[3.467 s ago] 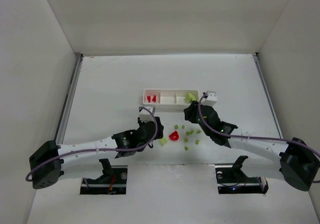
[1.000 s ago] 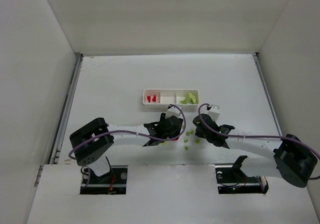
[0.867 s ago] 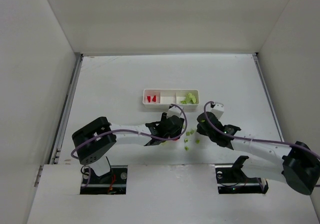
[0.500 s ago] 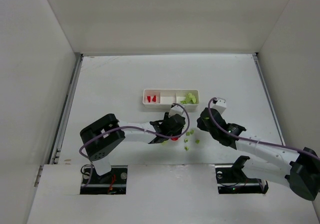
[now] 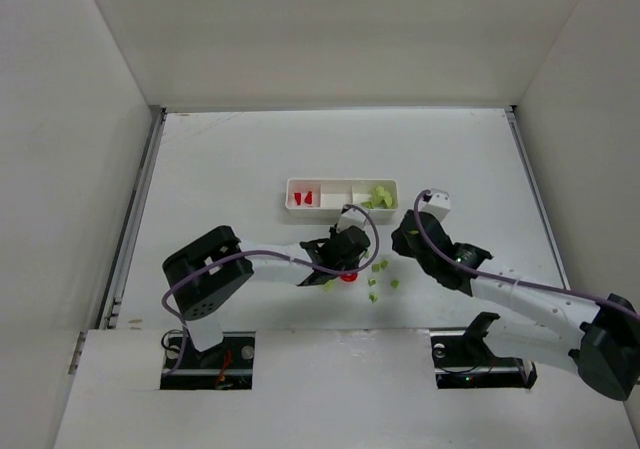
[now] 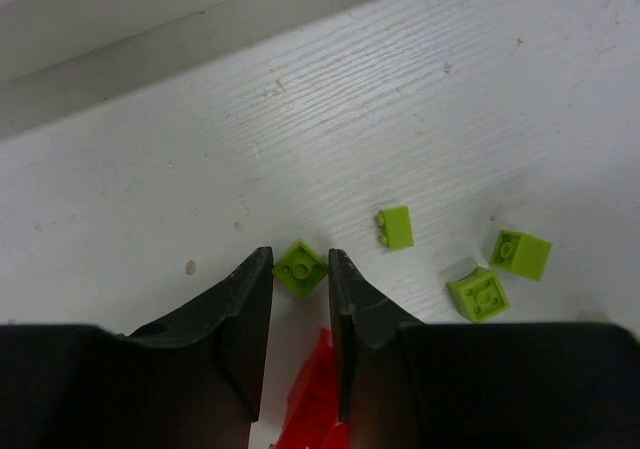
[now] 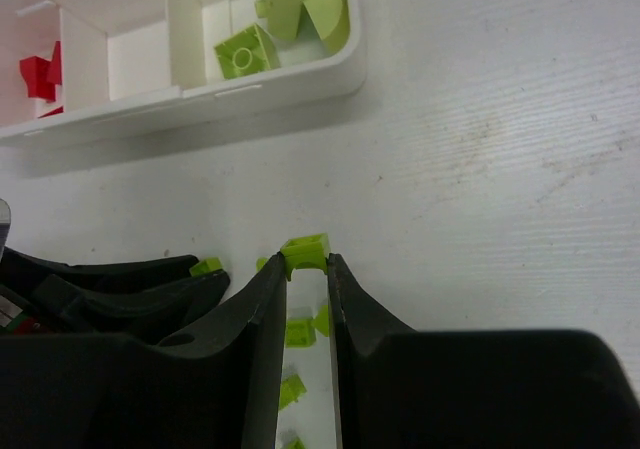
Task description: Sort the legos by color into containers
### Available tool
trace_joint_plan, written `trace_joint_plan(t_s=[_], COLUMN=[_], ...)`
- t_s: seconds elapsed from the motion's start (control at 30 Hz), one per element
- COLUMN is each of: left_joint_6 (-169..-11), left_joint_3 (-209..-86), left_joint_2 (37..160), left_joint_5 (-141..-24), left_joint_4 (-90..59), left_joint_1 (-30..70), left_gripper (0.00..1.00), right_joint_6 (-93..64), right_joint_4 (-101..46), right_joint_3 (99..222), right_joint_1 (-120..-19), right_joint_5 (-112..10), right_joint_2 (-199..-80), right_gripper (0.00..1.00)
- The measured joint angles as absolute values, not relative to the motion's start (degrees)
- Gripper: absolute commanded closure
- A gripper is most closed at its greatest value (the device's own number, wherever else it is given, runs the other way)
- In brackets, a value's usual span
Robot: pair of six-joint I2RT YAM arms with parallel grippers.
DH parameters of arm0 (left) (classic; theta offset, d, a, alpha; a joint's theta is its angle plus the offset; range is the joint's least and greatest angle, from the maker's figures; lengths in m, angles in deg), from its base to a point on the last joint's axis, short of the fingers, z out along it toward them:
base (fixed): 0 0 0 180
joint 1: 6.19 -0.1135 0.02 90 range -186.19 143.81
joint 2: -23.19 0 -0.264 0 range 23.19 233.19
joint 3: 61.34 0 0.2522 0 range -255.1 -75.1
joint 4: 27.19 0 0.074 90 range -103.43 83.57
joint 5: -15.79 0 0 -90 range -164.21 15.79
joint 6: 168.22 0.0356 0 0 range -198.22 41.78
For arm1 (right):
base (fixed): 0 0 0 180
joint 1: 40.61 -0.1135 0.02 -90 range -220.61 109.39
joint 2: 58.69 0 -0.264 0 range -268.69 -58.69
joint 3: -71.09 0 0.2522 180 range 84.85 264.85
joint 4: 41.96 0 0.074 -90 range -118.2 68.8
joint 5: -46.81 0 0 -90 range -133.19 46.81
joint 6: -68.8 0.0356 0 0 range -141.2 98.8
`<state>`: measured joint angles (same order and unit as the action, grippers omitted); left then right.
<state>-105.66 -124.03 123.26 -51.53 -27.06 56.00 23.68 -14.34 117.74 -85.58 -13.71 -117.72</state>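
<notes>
Green lego [image 7: 305, 251] between right hand [image 7: 305, 265] fingertips

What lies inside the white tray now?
In the tray, red legos lie in the left end section and light green legos in the right end. Between them only white floor shows; the tray's far edge is partly outside the right wrist view.
</notes>
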Motion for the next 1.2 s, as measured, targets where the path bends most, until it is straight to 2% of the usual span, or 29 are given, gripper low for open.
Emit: trace_joint_plan(t_s=[0.2, 0.4, 0.57, 0.73, 0.87, 0.97, 1.13, 1.2], left_joint_6=[-105.66, -105.92, -106.95, -107.69, -108.08, -108.46, -108.70, -108.70], left_joint_3=[-119.02, -113.93, -111.94, -111.53, -111.55, -111.57, -112.16, -113.36], left_joint_2=[114.43, 98.19, 89.95, 88.92, 89.10, 89.45, 90.41, 91.68], left_joint_5=[-51.53, -51.44, -51.27, -51.42, -51.55, -51.53, -51.57, -51.60], left_joint_4=[-25.88, -24.91, -22.90, -21.04, -20.35, -20.08, -19.78, -19.58], left_joint_1=[51.85, 43.87, 41.07, 40.15, 40.68, 41.88, 44.24, 44.15], left_gripper=[0.82, 0.82, 0.81, 0.81, 0.81, 0.81, 0.80, 0.80], right_joint_6=[19.99, 16.25, 14.61, 13.69, 13.54, 13.47, 13.58, 13.76], right_joint_4=[-17.35, -22.75, -26.25, -26.55, -26.53, -26.53, -26.64, -27.10], right_joint_3=[123.88, 133.91, 142.46, 148.80, 151.00, 151.18, 151.16, 150.02], right_joint_1=[-85.58, -85.56, -85.56, -85.56, -85.21, -84.81, -84.31, -84.11], right_joint_5=[-15.26, -18.89, -20.40, -20.99, -21.12, -21.19, -21.17, -21.10], right_joint_2=[-123.25, -134.81, -146.61, -156.45, -159.94, -160.10, -159.64, -158.00], right_gripper=[0.79, 0.80, 0.79, 0.76, 0.54, 0.47, 0.48, 0.52])
